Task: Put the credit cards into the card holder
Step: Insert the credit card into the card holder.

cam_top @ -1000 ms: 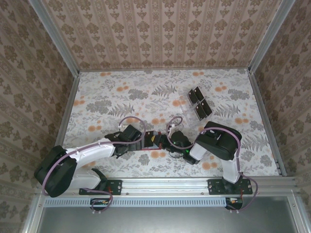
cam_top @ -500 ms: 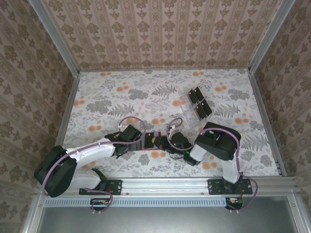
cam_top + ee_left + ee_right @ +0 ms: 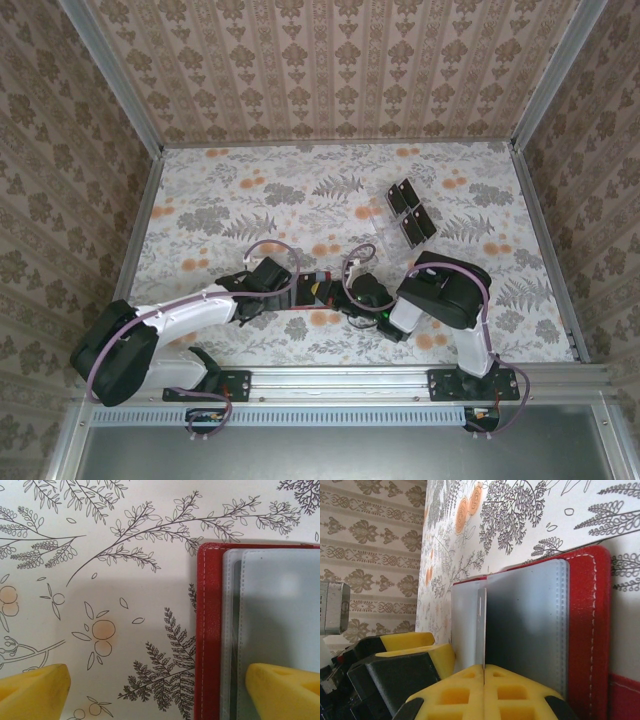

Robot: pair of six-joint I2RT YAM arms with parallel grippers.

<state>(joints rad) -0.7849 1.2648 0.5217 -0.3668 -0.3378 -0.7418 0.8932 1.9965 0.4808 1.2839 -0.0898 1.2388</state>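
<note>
Card holder [image 3: 207, 630] lay open near the front middle of the floral-print table [image 3: 220, 190], between the two arms. Its cover was red and leather-like, with pale stitching along a rounded edge, and it held a stack of frosted grey plastic sleeves [image 3: 280, 605] with stitched borders.

The left pincer [image 3: 157, 692] stood released, its yellow fingers spread wide. One fingertip was over the bare table and the other over the sleeves, straddling the holder's red edge.

The right pincer [image 3: 484, 680] was clenched, its yellow pads pressed together on a thin credit card over the open holder.

The other credit cards [image 3: 417, 226], small, black and rectangular, sat in a clear tray [image 3: 380, 228] well apart from the holder, farther back and to the right on the table.
</note>
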